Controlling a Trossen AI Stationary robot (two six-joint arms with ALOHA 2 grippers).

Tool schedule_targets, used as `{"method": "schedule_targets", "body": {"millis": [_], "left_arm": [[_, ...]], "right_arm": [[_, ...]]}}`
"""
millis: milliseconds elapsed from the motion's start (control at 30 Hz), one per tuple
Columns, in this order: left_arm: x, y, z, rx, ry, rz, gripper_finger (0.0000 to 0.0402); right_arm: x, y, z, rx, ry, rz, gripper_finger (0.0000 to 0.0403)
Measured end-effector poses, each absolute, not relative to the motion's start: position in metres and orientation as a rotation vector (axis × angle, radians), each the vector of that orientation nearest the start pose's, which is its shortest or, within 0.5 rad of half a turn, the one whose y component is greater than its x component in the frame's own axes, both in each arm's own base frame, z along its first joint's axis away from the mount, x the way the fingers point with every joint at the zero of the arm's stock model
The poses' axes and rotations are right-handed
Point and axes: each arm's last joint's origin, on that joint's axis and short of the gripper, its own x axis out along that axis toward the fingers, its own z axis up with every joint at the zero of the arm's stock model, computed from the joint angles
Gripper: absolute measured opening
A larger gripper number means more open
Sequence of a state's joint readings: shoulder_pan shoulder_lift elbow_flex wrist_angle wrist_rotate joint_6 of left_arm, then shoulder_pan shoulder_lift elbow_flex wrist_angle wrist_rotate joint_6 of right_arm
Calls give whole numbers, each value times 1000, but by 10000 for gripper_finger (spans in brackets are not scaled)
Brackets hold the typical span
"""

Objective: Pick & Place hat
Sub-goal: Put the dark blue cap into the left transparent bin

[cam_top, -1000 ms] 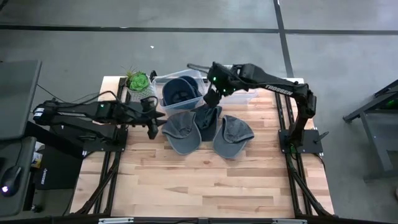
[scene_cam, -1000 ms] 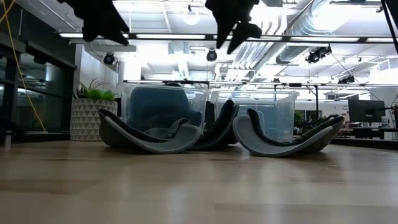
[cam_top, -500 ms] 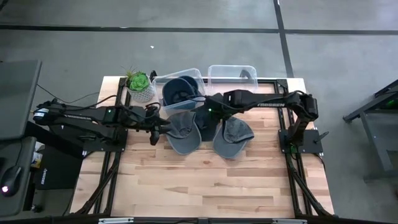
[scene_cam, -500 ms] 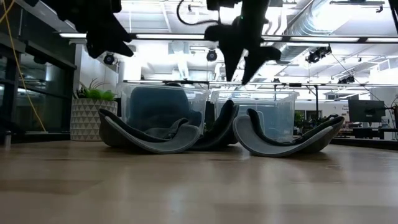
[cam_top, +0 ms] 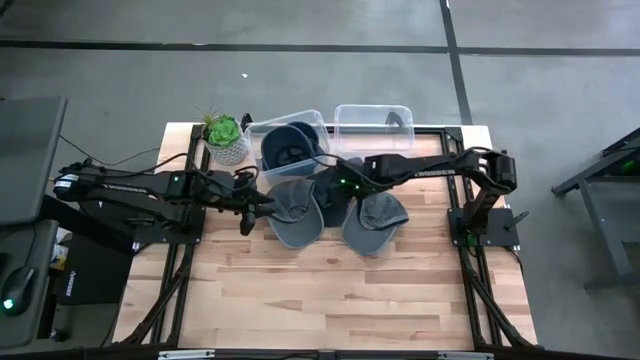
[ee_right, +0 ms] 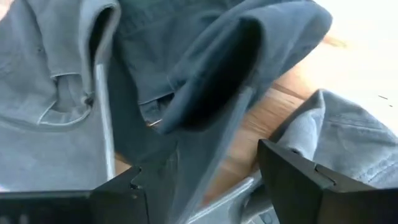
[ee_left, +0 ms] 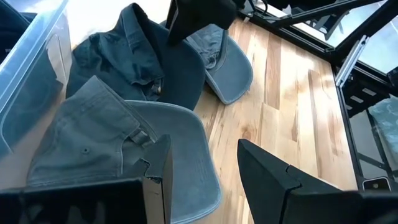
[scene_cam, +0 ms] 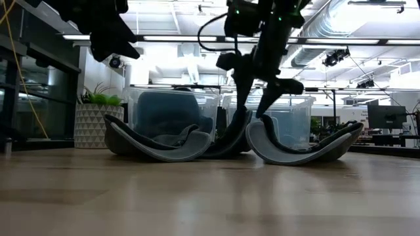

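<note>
We see the right gripper [scene_cam: 260, 105] jaws apart, straddling the dark middle hat [cam_top: 335, 192] between two grey hats [cam_top: 292, 211] on the surface [cam_top: 330, 290]. Left gripper [cam_top: 250, 208] jaws partly apart, holding nothing, beside the left grey hat. Left bin [cam_top: 285, 143] holds a dark hat [cam_top: 288, 147]; right bin [cam_top: 372, 125] contents unclear.

Light wooden table [cam_top: 330, 290] seen, planks laid lengthwise, front half bare. Three caps laid on it in row near back: grey cap [cam_top: 292, 212] on left, dark cap [cam_top: 335, 192] in middle, grey cap [cam_top: 375, 220] on right, edges overlapped. Two clear bins set behind them: one [cam_top: 287, 142] loaded with dark cap, other [cam_top: 372, 124] beside it. Potted plant [cam_top: 224, 135] placed at back left corner.
</note>
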State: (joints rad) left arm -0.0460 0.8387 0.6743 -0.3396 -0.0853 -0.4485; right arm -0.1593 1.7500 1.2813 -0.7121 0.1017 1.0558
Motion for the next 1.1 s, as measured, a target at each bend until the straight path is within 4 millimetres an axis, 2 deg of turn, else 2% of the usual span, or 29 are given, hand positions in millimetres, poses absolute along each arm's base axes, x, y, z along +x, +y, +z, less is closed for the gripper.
{"method": "schedule_targets", "body": {"millis": [367,700,867,1100], "left_arm": [[180,-6,272,-407,485,150,128],[180,-6,272,-409,485,151,128],[180,-6,272,-412,484,152,128],[180,-6,272,-425,483,157,128]], "right_arm": [[347,-57,198,1014,883,-749,212],[346,-57,195,1004,901,-741,208],[345,-55,195,1010,923,-714,182],[345,-54,195,997,940,-690,122]]}}
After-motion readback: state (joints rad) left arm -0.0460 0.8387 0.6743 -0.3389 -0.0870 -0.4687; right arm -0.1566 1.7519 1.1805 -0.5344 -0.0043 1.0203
